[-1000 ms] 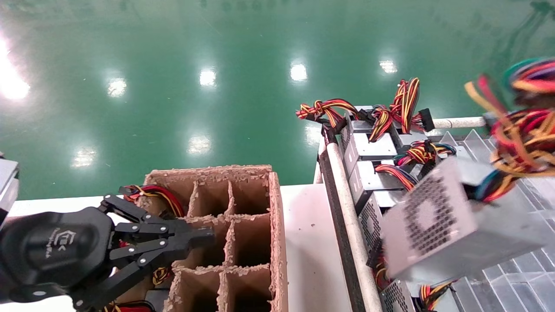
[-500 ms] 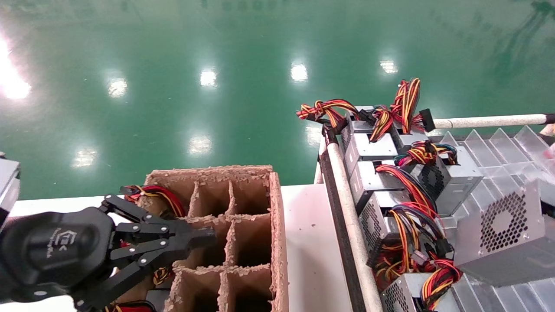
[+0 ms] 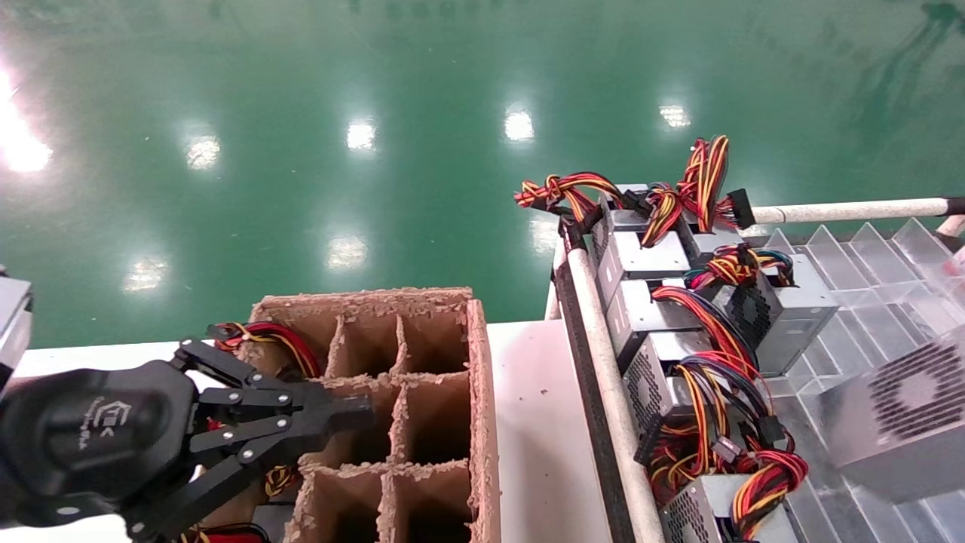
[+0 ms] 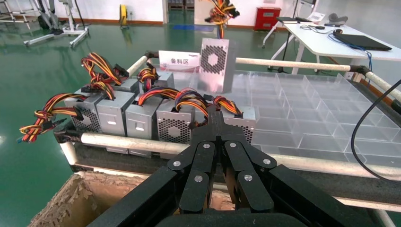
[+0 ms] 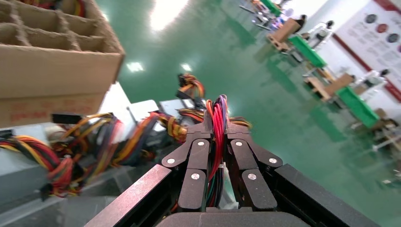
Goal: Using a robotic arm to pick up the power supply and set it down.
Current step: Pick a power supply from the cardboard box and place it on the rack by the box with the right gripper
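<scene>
Two grippers are at work or waiting. At the lower left of the head view, the left gripper (image 3: 362, 411) hovers over a brown cardboard box (image 3: 479, 392) with dividers, its fingers pressed together and holding nothing.

In the right wrist view, the right gripper (image 5: 216, 126) is clamped on a bundle of red, blue and black wires (image 5: 216, 142) running between its fingers. These appear to be the leads of the power supply (image 3: 901, 418), a silver metal box with a round fan grille, seen blurred at the lower right edge of the head view, above a clear plastic tray (image 3: 867, 256). In the left wrist view the same unit (image 4: 215, 64) hangs upright over that tray, wires uppermost.

A row of other power supplies (image 3: 656, 302) sits along the tray's left side.

Judging from this, the unit is hanging by its leads and may swing, so lowering slowly into a free tray cell and letting it settle before releasing would be wise.
</scene>
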You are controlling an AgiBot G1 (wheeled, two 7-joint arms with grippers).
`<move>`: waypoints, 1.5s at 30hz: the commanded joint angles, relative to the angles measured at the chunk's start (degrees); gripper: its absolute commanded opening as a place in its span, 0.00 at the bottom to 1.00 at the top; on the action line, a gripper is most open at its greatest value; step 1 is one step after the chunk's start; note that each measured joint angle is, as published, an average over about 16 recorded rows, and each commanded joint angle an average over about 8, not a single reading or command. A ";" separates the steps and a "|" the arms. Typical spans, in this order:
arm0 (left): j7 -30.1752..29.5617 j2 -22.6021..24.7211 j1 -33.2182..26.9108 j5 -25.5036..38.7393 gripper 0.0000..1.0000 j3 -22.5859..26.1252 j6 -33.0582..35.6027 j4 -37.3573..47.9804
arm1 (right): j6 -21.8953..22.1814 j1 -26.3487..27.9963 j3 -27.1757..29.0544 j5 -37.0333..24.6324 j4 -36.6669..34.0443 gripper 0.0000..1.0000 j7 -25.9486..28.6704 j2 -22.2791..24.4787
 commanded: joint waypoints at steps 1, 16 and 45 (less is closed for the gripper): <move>0.00 0.00 0.00 0.00 0.00 0.00 0.00 0.00 | 0.04 0.18 0.21 0.12 -0.93 0.00 -0.50 0.12; 0.00 0.00 0.00 0.00 0.00 0.00 0.00 0.00 | 0.25 1.00 -0.25 -5.77 -8.18 0.00 -1.73 -3.55; 0.01 0.00 0.00 -0.01 0.00 0.01 0.00 0.00 | -0.01 4.82 -5.65 -13.10 -7.89 0.00 -0.91 -17.65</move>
